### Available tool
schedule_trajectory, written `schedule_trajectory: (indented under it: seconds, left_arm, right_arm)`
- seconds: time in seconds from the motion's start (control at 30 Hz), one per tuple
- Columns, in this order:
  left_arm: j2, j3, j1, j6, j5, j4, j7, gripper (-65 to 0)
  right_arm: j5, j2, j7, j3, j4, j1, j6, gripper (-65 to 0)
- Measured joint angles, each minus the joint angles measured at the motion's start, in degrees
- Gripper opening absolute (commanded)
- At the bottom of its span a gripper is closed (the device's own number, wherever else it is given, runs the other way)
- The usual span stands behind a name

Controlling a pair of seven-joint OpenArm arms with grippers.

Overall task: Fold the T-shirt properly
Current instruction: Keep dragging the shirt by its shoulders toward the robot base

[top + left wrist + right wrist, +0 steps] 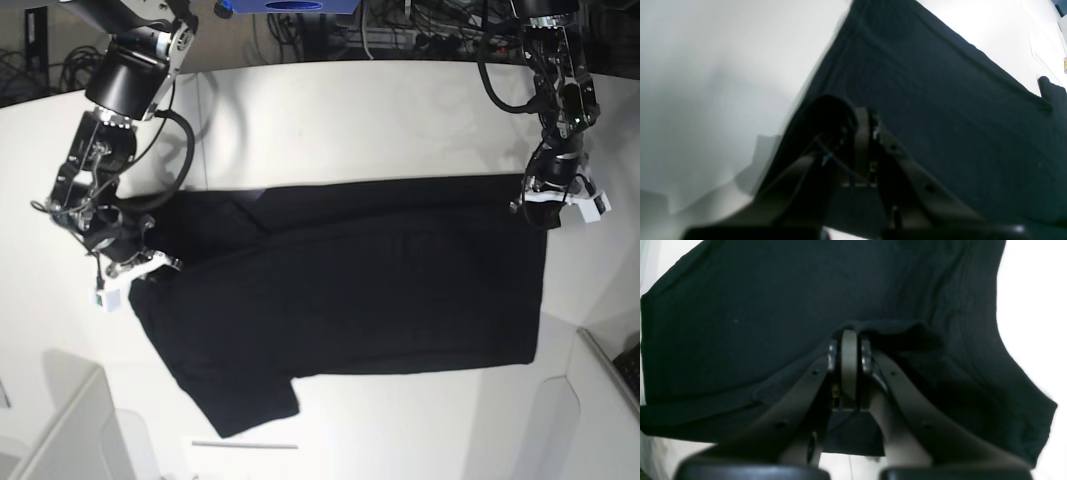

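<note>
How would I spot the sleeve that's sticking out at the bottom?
Find the white table, then the big black T-shirt spread across it. The sleeve pokes out at the shirt's lower left corner, lying free, while neither gripper is near it.

Left claw (pixel 867 115) tips blurred, half buried in T-shirt (pixel 940 110) cloth.

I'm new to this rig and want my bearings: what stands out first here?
A big black T-shirt lies spread plain side up across the white table. The right gripper is shut on its edge at the base view's left, and the left gripper pinches the far right corner.
</note>
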Motion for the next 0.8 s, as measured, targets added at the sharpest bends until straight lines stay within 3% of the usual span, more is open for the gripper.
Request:
schedule_trajectory:
  seconds: [0.5,0.63,0.73,0.8]
  left_arm:
    - [0.02,0.0,-2.95,-0.02,0.0,-3.72,0.07,-65.0]
    - [0.02,-0.5,-5.35,0.02,0.13,-3.74,6.86,-65.0]
    - [0.0,-0.55,-6.73,-0.02,0.15,-3.63,8.17,-65.0]
    - [0.0,-0.55,-6.54,-0.02,0.17,-3.43,8.2,-65.0]
  right_arm:
    - [0.0,-0.02,1.73,0.0,-3.8,1.53,0.0,-65.0]
    - [0.04,-0.02,1.79,0.0,-3.8,1.55,-0.02,-65.0]
    - [0.02,-0.02,1.79,0.0,-3.8,1.55,0.0,-65.0]
    - [0.0,-0.02,1.79,0.09,-3.8,1.53,0.0,-54.6]
